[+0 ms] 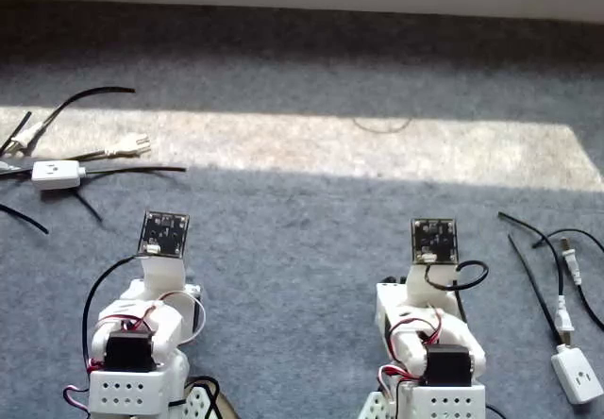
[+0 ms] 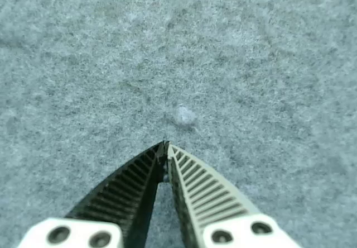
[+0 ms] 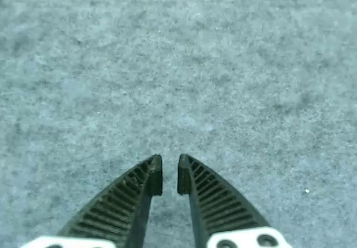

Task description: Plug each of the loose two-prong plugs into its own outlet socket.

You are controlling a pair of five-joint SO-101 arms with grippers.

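Across the whole table I have grey carpet [image 1: 302, 202], with a bright sunlit band [image 1: 377, 150] running over it toward the far side. In the high view two white arms sit side by side at the near edge, the first arm [image 1: 142, 343] on the picture's left and the second arm [image 1: 429, 343] on its right, both folded back. My wrist feeds give me nothing to tell which is which.

My left gripper [image 2: 165, 147] hangs over bare carpet, its black and its pale finger pressed together at the tips with nothing between them. My right gripper [image 3: 169, 175] is over bare carpet too, its two black fingers a narrow slit apart and gripping nothing.

The far socket [image 1: 55, 173], a white outlet block, lies near the picture's left edge where the sunlight ends. The near socket [image 1: 578, 374] lies in the near right corner.

The sunlit plug [image 1: 129, 143], white with two prongs, lies loose just beyond the far socket, apart from it. The close plug [image 1: 563, 323] lies just beside the near socket; I cannot tell whether they touch. The outer plug [image 1: 572, 266] lies loose a little farther off. Thin black cables [image 1: 528, 268] trail from these.

A pale speck [image 2: 185, 115] sits on the carpet just ahead of the left fingertips.
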